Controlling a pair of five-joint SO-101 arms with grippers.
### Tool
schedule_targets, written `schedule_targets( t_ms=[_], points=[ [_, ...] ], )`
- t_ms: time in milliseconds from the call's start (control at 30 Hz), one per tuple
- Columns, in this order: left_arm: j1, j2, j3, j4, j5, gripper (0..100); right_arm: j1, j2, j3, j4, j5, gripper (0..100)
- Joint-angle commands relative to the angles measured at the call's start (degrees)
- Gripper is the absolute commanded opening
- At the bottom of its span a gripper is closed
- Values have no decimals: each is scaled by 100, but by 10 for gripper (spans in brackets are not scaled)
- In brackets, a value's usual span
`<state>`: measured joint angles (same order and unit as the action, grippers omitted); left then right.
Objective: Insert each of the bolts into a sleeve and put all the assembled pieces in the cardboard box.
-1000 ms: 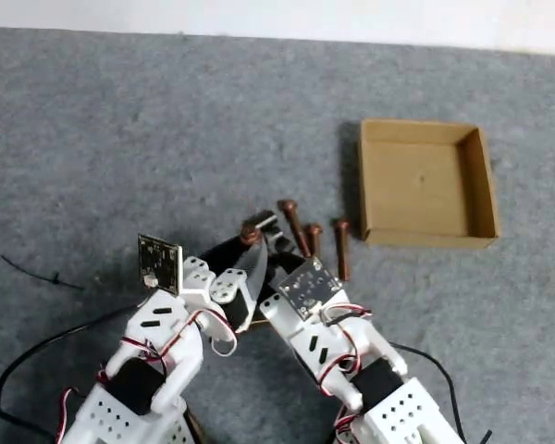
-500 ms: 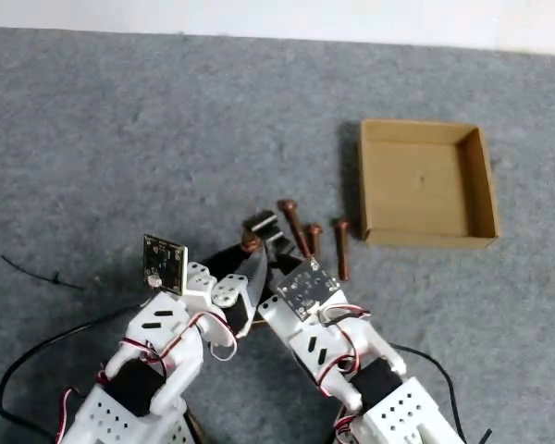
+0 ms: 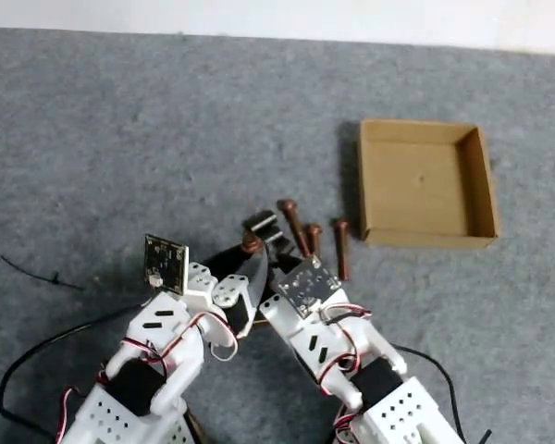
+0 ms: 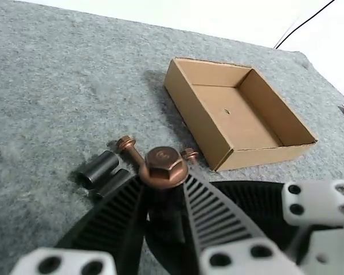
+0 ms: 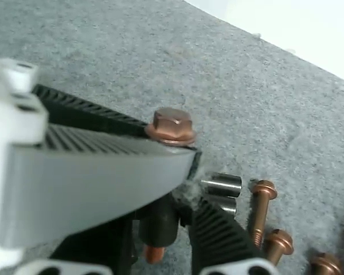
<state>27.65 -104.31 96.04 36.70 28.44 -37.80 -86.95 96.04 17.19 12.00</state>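
Note:
My left gripper [image 4: 165, 186] is shut on a copper hex-head bolt [image 4: 165, 166], held upright. The bolt's shaft runs down through a black sleeve [image 5: 158, 222], and its tip shows below the sleeve. My right gripper [image 5: 160, 232] is shut on that sleeve. In the high view both grippers meet near the bolt head [image 3: 251, 244]. Two loose sleeves [image 3: 262, 222] and three loose bolts [image 3: 295, 228] lie on the carpet just beyond. The cardboard box [image 3: 424, 183] stands open to the far right with nothing in it.
Grey carpet covers the table [image 3: 120, 139]. A black cable tie [image 3: 37, 274] lies at the left, and the arms' cables [image 3: 37, 356] trail near the front edge. The loose bolts lie close to the box's near left corner.
My left arm has shifted slightly, and the bolt head has come a little nearer to the arms. Loose parts and box have not moved.

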Motion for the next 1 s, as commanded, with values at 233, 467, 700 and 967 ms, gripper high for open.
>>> schedule_targets(
  t_ms=[233,467,700,967],
  points=[
    [75,-4,119,167,9,236,312,-119,593,-40,53,5],
    [-31,-22,119,299,44,444,655,-127,585,-374,53,5],
    [-1420,-31,-180,132,756,447,716,-127,585,-391,26,5],
    [-2800,-22,-374,-132,1767,447,919,-127,585,-462,44,5]
  ],
)
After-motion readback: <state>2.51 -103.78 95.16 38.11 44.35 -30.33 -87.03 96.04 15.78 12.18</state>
